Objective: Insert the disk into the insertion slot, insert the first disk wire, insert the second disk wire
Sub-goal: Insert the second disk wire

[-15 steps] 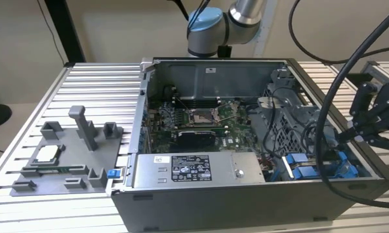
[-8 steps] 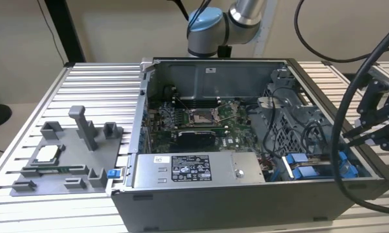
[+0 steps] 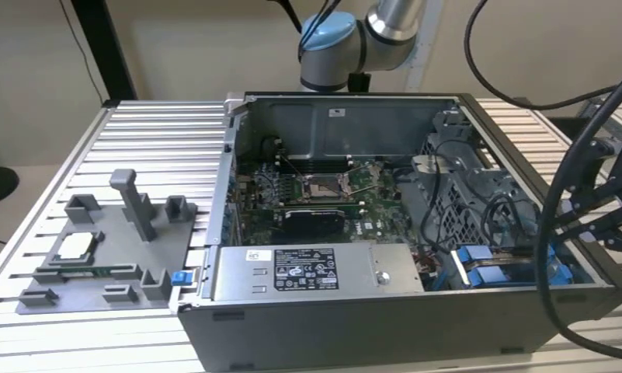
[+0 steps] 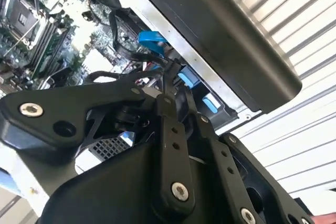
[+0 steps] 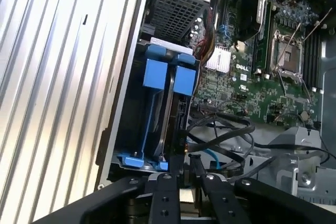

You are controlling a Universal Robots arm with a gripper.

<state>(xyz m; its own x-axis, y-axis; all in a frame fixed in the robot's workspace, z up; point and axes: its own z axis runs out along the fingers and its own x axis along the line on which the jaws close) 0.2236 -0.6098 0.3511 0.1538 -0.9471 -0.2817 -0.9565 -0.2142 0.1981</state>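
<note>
An open grey computer case (image 3: 394, 326) lies on a ribbed aluminium desk (image 3: 155, 148), its green motherboard (image 3: 321, 198) exposed with the bare processor socket (image 3: 321, 185) near the middle. Along the case's near wall in the exterior view sits a wide grey metal box (image 3: 311, 272) with a black-and-white sticker (image 3: 305, 268); the print on the sticker is too small to make out. To the exterior view's left, a grey plastic fixture (image 3: 103, 249) with upright posts rests on the desk.

The disk (image 5: 176, 106) stands on edge in its bright blue carrier frame (image 5: 157, 74), seated in the insertion slot (image 5: 131, 124) at the corner of the case nearest the exterior view's right; in the exterior view its blue tabs (image 3: 487, 264) show there. Beside the slot runs a perforated grey metal wall (image 5: 176, 9).

The black gripper (image 5: 186, 169) hangs just over the end of the disk, among a tangle of black cables (image 5: 226, 129) and one thin light-blue cable (image 5: 210, 156). The jaws stand close together with a narrow gap; whether they pinch a cable cannot be told. In the second wrist view the gripper (image 4: 168, 85) reaches toward the blue connectors (image 4: 152, 40) by the case rim.

White lettering shows on the motherboard in the first wrist view.
</note>
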